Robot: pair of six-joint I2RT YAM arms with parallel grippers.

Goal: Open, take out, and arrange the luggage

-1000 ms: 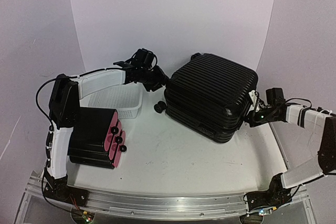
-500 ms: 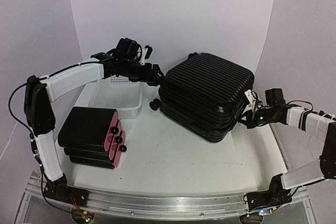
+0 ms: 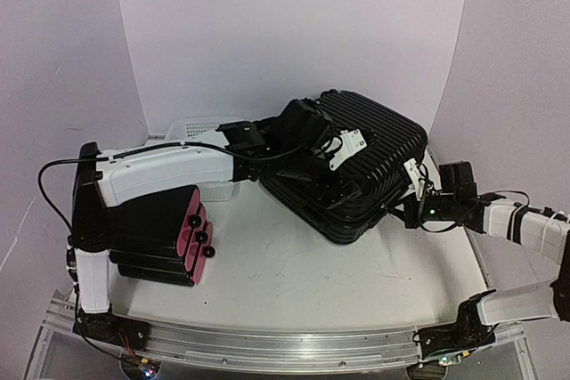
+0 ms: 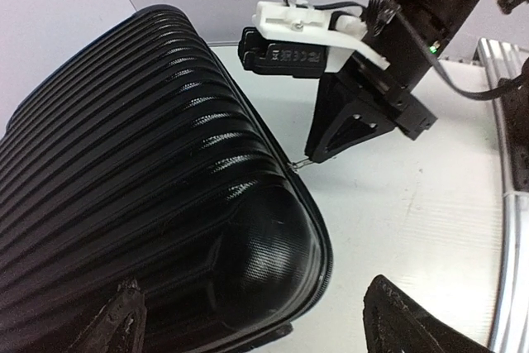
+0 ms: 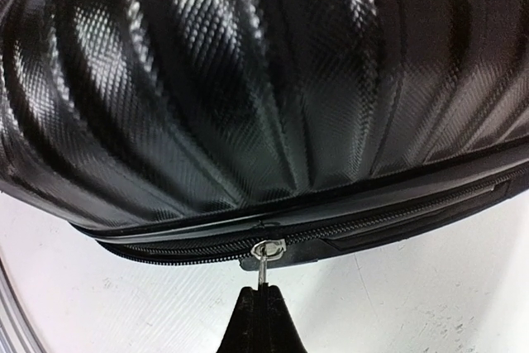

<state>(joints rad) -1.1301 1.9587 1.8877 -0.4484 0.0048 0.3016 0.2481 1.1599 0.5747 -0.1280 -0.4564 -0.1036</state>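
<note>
The luggage (image 3: 387,141) is a big ribbed black suitcase lying flat at the back right of the table, closed. My left arm reaches across its top. The left gripper (image 3: 346,172) hangs open over the near right corner of the luggage (image 4: 149,163), one finger (image 4: 122,320) above the shell and the other (image 4: 405,320) over bare table. My right gripper (image 3: 411,207) is at the suitcase's right side, shut on the metal zipper pull (image 5: 263,272), which hangs from the slider on the zip line of the luggage (image 5: 264,80). In the left wrist view the right gripper (image 4: 307,159) shows holding that pull.
A smaller smooth black case (image 3: 160,229) with a pink side and black knobs lies at the front left. A white perforated basket (image 3: 189,125) stands behind the left arm, mostly hidden. A metal rail (image 3: 285,346) runs along the table's near edge.
The left arm has swung from beside the basket to over the suitcase's top and its gripper has opened. The suitcase has shifted slightly leftward, and the right gripper has followed with the pull.
</note>
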